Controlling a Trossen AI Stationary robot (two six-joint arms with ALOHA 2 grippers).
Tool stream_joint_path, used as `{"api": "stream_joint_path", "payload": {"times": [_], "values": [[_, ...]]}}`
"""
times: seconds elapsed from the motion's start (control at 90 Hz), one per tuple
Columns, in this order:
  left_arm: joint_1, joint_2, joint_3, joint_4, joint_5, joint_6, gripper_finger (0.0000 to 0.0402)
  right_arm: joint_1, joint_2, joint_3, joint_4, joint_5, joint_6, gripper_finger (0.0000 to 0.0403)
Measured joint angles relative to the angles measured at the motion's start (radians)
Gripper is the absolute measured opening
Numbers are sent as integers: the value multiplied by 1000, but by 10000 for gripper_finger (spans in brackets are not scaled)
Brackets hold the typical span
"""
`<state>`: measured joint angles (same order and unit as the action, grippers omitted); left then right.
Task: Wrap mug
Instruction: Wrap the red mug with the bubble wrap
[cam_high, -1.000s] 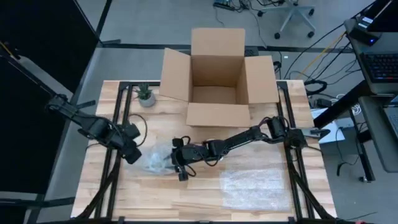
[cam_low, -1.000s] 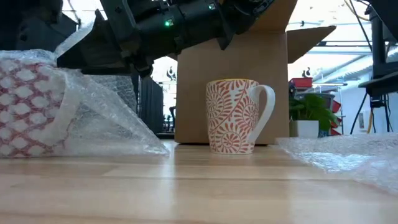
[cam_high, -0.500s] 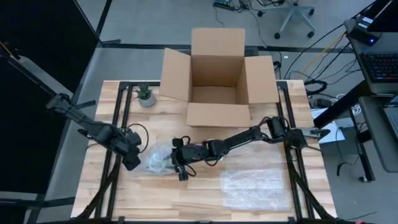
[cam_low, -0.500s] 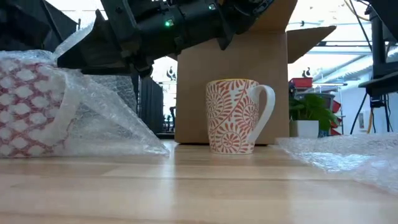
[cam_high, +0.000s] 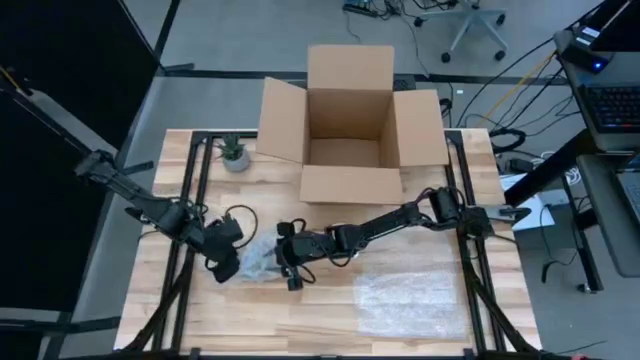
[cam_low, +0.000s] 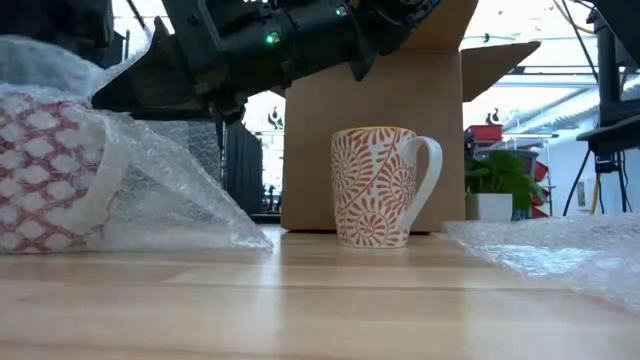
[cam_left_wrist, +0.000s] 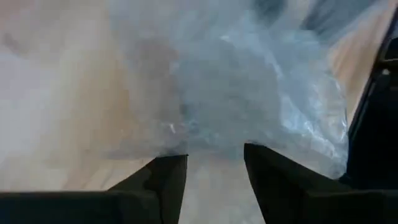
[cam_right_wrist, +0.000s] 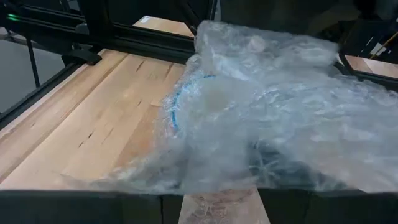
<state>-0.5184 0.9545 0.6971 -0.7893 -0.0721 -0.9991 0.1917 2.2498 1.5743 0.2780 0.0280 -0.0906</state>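
Cardboard box (cam_high: 350, 120) stands open at the high view's upper centre, a spare bubble wrap sheet (cam_high: 410, 300) at lower right. Left of centre, a mug (cam_low: 45, 175) stands in bubble wrap (cam_high: 255, 258); another mug (cam_low: 380, 186) stands unwrapped. Left gripper (cam_high: 228, 262), fingers parted, and right gripper (cam_high: 290, 268), grip unclear, flank the wrap.

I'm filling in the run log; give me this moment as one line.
task: wrap mug | left gripper: open at bubble wrap edge | right gripper: at wrap's other side | wrapped mug: upright | second mug: upright, unwrapped
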Motion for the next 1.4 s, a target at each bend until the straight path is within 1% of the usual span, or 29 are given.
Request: {"api": "stream_joint_path", "payload": {"times": [0.1,0.356,0.467,0.744,0.889,1.089,1.189,1.4], "values": [[1,1,0,15,-37,10,153,0,0,0,-1,0,0,157],[1,21,0,44,-94,21,153,0,0,0,0,-1,0,157],[1,57,2,44,-125,25,153,0,0,0,1,0,0,157],[1,174,7,75,-165,48,153,-1,1,1,7,6,-1,157],[1,195,6,70,-165,47,153,-2,-15,0,-7,7,-4,157],[2,201,-2,53,-165,45,153,0,-78,-3,-80,-2,-8,157],[2,201,-2,55,-165,45,153,3,-97,-2,-78,-2,-8,157],[1,201,-2,64,-166,45,153,6,-97,-2,-53,-1,-5,157]]}}
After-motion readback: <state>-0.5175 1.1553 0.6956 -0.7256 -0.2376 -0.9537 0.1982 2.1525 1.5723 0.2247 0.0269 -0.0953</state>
